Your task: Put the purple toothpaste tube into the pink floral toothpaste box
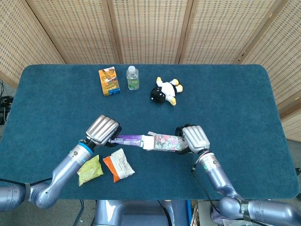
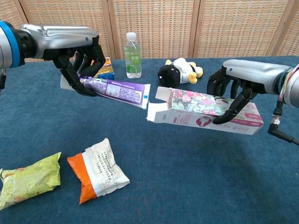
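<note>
My left hand (image 2: 79, 56) (image 1: 103, 130) grips the purple toothpaste tube (image 2: 114, 89) (image 1: 128, 139) by its cap end, above the table. The tube's flat crimped end points right, just short of the box mouth. My right hand (image 2: 233, 88) (image 1: 194, 138) holds the pink floral toothpaste box (image 2: 210, 114) (image 1: 164, 141) in the air, lying lengthwise. Its open end with spread flaps (image 2: 156, 105) faces left toward the tube.
On the blue table (image 1: 225, 94) a green snack bag (image 2: 28, 179) and an orange-and-white packet (image 2: 98, 170) lie at the front left. An orange box (image 1: 108, 81), a water bottle (image 1: 133, 77) and a black-and-white plush toy (image 1: 164, 91) stand at the back.
</note>
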### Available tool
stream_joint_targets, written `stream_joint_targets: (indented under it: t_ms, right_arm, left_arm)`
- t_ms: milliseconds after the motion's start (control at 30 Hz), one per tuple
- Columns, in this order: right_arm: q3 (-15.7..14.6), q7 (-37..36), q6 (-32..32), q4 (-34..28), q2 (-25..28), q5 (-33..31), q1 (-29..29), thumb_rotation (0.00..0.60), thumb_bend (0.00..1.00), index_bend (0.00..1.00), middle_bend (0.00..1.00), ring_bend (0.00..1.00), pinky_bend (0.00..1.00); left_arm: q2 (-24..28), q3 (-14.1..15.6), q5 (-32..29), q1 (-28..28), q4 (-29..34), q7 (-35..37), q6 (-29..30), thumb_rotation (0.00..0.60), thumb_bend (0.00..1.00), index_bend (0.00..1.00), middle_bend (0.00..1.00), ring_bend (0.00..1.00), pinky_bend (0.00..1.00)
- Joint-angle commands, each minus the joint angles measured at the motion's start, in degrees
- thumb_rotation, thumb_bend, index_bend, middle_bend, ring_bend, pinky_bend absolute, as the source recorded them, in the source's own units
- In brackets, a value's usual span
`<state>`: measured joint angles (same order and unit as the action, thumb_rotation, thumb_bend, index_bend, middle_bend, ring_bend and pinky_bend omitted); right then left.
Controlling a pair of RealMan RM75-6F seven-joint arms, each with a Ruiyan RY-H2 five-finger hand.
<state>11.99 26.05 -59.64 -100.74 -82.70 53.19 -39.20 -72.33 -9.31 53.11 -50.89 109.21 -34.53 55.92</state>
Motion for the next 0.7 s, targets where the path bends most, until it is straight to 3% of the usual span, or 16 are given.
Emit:
stream_joint_targets:
  t_ms: [33,700]
  right_arm:
    - [-0.1,-0.1,0.0,0.0,0.0,-0.1,-0.1,0.600,0.00,0.59,0.48,0.35,0.39]
    - [-0.6,-0.2,-0.2,-1.2,0.5,-0.6,-0.8,0.600,0.00,0.59,0.48,0.35,0.40]
  left_arm:
    - [-0.9,0.0,-0.7,-0.4,-0.2,-0.4,0.5,0.600,0.23,0.81,0.69,0.59,0.55]
    - [-5.3,0.7,-3.5,-1.9,-2.3,-1.5,2.0,0.600,0.23,0.81,0.69,0.59,0.55]
